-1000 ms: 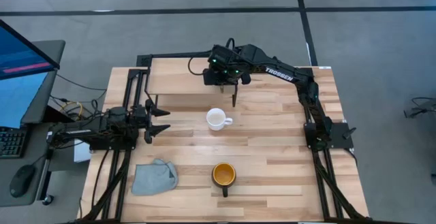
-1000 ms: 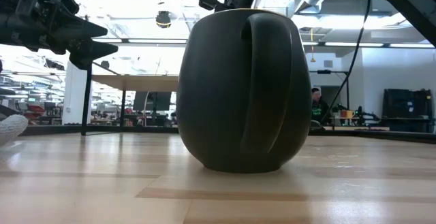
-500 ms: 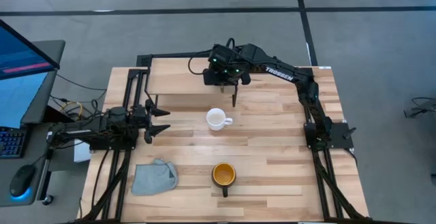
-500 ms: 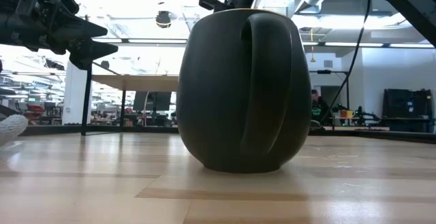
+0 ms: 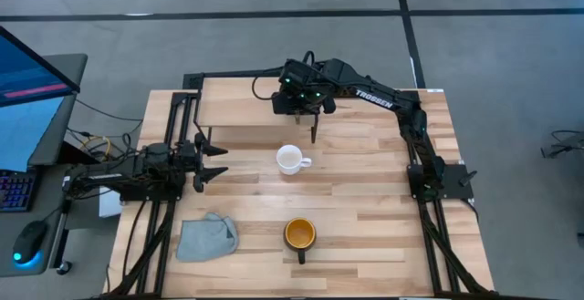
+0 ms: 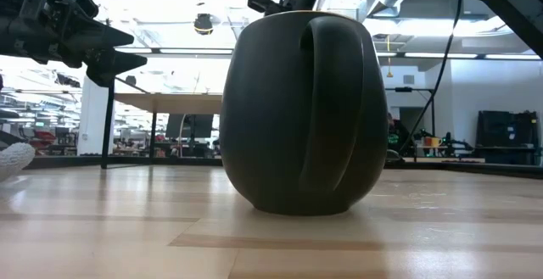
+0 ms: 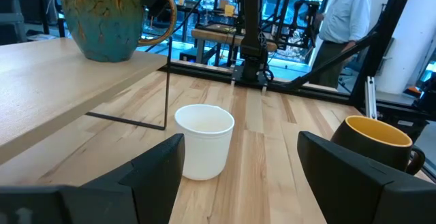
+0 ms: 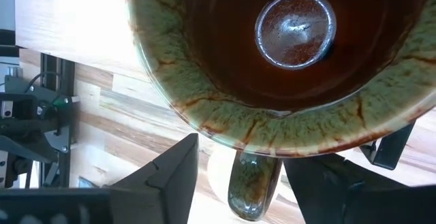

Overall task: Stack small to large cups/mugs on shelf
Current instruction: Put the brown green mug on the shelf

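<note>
Olive-tan mug [image 8: 286, 67], glossy brown inside, crackled rim

- The shelf [image 5: 239, 110] is a small light-wood board raised on thin black legs, standing at the far edge of the tabletop.
- The olive-tan mug [image 8: 286, 67] stands upright on the shelf, its glossy brown inside ringed by a mottled green rim, its handle jutting over the shelf's front edge.
- The white mug [image 5: 291, 160] stands upright on the tabletop just in front of the shelf, empty.
- The dark mug [image 5: 299, 235], orange-yellow inside, stands upright well in front of the shelf, beyond the white mug, handle turned away from the shelf.
</note>
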`<state>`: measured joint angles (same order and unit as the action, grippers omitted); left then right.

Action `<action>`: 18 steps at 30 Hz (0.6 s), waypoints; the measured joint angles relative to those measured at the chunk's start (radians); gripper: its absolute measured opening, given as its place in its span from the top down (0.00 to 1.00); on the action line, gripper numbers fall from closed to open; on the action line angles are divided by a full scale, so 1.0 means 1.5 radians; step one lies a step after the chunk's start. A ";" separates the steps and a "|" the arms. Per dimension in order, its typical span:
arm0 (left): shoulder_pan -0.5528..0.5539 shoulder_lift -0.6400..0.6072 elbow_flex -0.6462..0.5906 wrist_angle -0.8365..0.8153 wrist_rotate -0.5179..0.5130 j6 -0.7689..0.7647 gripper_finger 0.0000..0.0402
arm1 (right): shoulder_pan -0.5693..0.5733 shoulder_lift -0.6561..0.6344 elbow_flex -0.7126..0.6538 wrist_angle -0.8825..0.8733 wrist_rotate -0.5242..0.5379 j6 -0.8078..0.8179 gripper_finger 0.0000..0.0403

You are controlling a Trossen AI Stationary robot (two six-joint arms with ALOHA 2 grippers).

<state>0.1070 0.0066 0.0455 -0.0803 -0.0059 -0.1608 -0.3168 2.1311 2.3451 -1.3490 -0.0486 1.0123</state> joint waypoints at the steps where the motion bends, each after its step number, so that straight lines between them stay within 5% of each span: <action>1: 0.000 0.000 0.000 0.000 0.000 0.000 0.31 | 0.000 0.000 0.000 0.000 -0.001 0.000 0.41; 18: 0.000 0.000 0.000 0.000 0.000 0.000 0.31 | 0.004 0.000 0.000 -0.055 -0.002 0.000 0.39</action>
<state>0.1066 0.0063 0.0456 -0.0803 -0.0059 -0.1608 -0.3101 2.1311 2.3455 -1.4320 -0.0522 1.0122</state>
